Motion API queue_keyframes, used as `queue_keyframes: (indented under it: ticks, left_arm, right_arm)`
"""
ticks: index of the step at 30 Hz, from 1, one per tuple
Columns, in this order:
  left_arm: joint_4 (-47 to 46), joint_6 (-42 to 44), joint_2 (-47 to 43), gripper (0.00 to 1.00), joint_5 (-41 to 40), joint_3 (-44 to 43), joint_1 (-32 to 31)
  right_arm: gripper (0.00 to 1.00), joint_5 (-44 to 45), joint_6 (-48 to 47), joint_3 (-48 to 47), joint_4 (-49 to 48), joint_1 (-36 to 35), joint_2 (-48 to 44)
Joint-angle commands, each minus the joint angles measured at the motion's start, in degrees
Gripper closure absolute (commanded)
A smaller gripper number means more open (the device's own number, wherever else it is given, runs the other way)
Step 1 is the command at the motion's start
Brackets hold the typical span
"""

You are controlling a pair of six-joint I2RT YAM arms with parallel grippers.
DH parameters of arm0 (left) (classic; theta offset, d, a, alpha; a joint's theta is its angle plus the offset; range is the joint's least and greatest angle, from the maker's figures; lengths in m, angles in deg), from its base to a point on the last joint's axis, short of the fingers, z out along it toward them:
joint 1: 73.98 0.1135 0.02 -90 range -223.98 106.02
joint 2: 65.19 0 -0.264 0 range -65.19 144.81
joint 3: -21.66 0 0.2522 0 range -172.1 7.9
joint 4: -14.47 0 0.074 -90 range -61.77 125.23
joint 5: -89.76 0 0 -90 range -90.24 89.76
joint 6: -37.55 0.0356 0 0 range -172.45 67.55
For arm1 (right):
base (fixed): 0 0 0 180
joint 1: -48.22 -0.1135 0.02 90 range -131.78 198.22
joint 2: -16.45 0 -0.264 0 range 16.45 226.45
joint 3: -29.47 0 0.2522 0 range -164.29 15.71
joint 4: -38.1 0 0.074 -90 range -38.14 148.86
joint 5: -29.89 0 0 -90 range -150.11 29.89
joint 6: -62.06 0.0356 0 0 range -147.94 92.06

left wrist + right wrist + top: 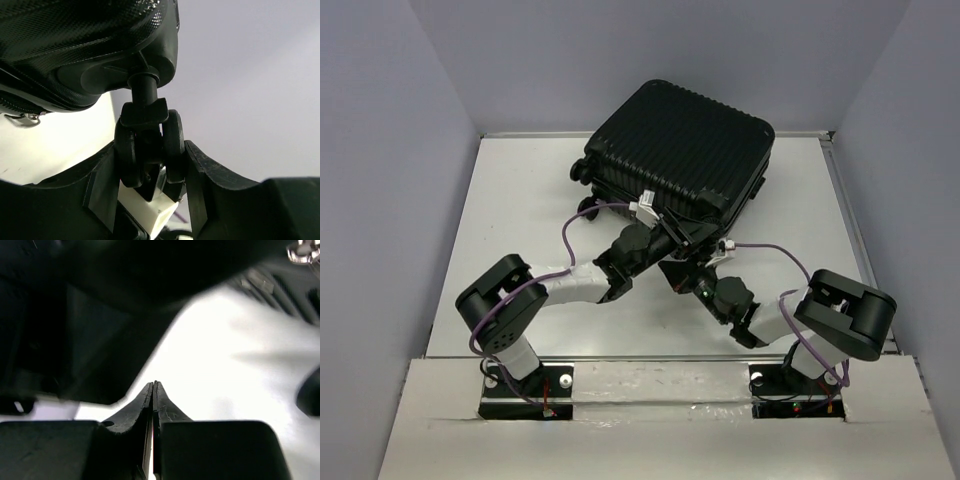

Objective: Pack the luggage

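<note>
The luggage, a large black hard-shell suitcase with a ribbed shell, lies closed and askew at the middle of the white table's far edge. At its near side the left gripper is clenched on a black twin caster wheel. The right gripper hovers just beside, jaws pressed together on nothing. The case looks stiff, bulky and probably heavy, with a slick shell. The wheel swivels, so the silver zipper pull or seam seems the surer hold.
</note>
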Motion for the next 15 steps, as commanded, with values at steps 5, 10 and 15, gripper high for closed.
queue_keyframes:
  ticks: [5, 10, 15]
  left_arm:
    - [-11.1, 9.6, -19.9, 0.72, 6.4, 2.8, -3.8]
    - [15.7, 21.9, -34.2, 0.16, 0.4, 3.6, -3.8]
    - [38.2, 32.0, -46.7, 0.01, -10.0, 2.1, -3.8]
  right_arm:
    - [0.76, -2.5, -0.6, 14.0, -20.9, -1.3, -6.6]
    - [0.31, -6.2, -2.3, 5.3, 23.6, -3.2, -27.0]
    - [0.00, -8.8, -7.4, -1.3, 48.5, -5.5, -40.8]
